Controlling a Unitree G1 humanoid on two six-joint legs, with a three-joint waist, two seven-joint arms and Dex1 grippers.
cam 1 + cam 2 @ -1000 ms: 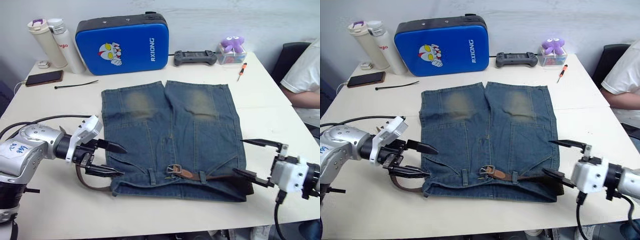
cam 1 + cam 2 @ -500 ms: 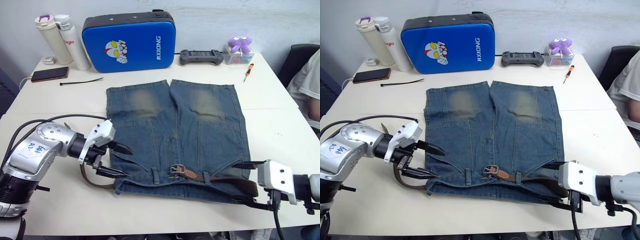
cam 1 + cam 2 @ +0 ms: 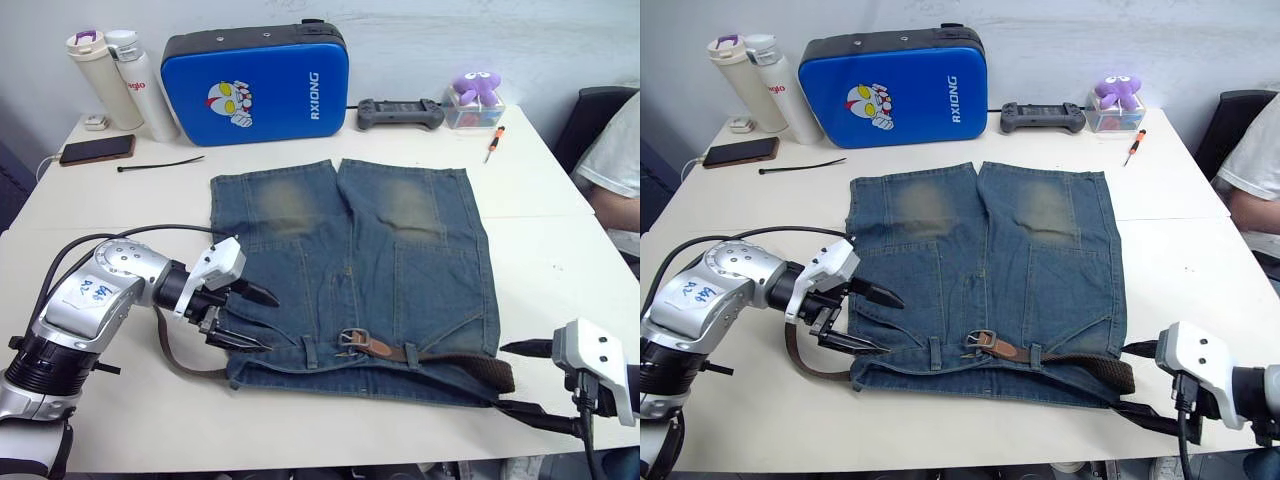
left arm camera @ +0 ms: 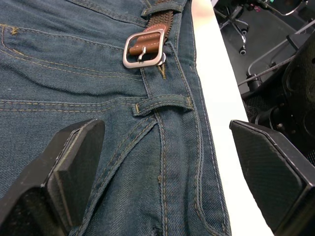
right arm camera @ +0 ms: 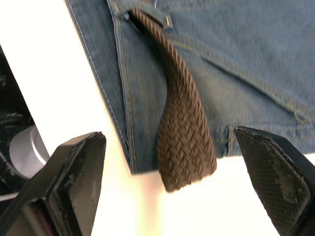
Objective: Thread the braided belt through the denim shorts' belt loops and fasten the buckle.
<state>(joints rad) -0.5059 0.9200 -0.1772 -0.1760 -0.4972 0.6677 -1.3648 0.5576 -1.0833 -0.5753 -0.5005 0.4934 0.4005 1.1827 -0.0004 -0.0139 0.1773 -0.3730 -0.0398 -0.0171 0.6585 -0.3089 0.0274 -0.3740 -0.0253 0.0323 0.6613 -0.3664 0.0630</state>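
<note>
Lying flat on table [image 3: 90, 200], shorts [image 3: 350, 270] with belt [image 4: 165, 22] part-threaded near buckle [image 3: 352, 340]; left gripper [image 3: 255, 320] and right gripper [image 3: 525, 380] gape wide, empty; tugging belt risks bunching waistband

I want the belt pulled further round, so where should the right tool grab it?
Grip the belt at its folded brown loop past the shorts' right edge, coming from the right tool's side. That bend sticks out onto bare table, free of denim.
</note>
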